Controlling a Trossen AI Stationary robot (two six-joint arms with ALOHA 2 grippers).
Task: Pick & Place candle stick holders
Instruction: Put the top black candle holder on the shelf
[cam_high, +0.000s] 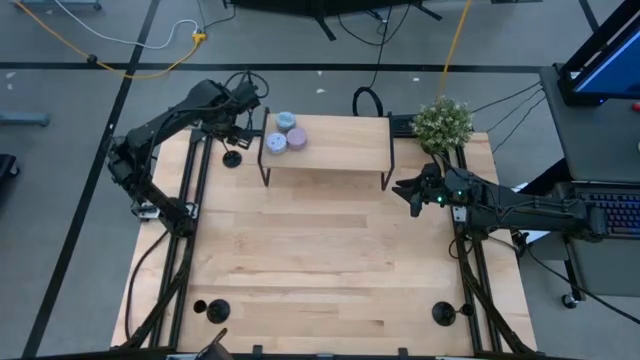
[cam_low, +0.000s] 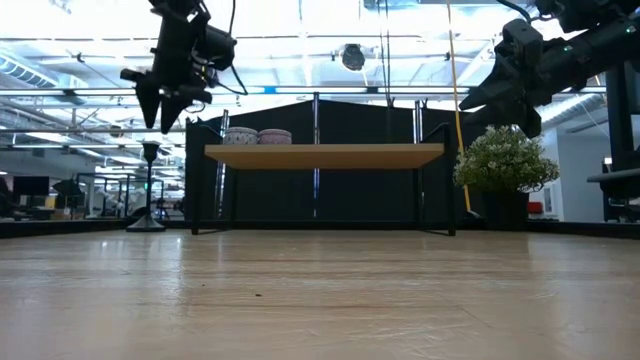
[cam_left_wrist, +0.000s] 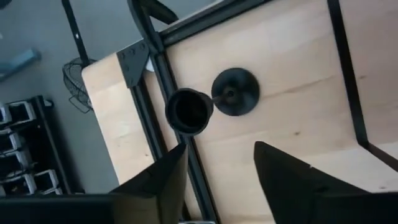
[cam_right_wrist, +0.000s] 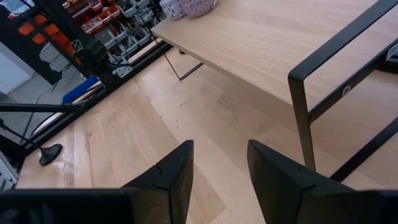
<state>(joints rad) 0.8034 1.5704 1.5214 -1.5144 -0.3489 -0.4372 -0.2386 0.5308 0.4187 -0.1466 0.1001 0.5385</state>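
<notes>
The left tool (cam_high: 238, 125) hangs in the air at the far left corner of the counter (cam_high: 330, 260), fingers spread wide and holding nothing, directly over a candle stick holder (cam_high: 232, 158) that stands upright on its disc base just outside the left leg of the small raised shelf (cam_high: 330, 145). In the left wrist view the holder's cup (cam_left_wrist: 189, 111) and base (cam_left_wrist: 236, 92) sit just ahead of the gap between the two fingers (cam_left_wrist: 158, 180) — a line-up that looks meant for a straight descent onto the thin stem, which is probably the only part narrow enough to pinch. Two more holders stand at the near edge, one at the left corner (cam_high: 217, 311) and one at the right (cam_high: 443, 314), well apart from either arm. The right tool (cam_high: 413, 192) waits above the counter beside the shelf's right leg, also open and empty, near the potted plant (cam_high: 443, 124). On the shelf's left end sit small round candles (cam_high: 283, 133) — likely why the holders are being gathered there.
</notes>
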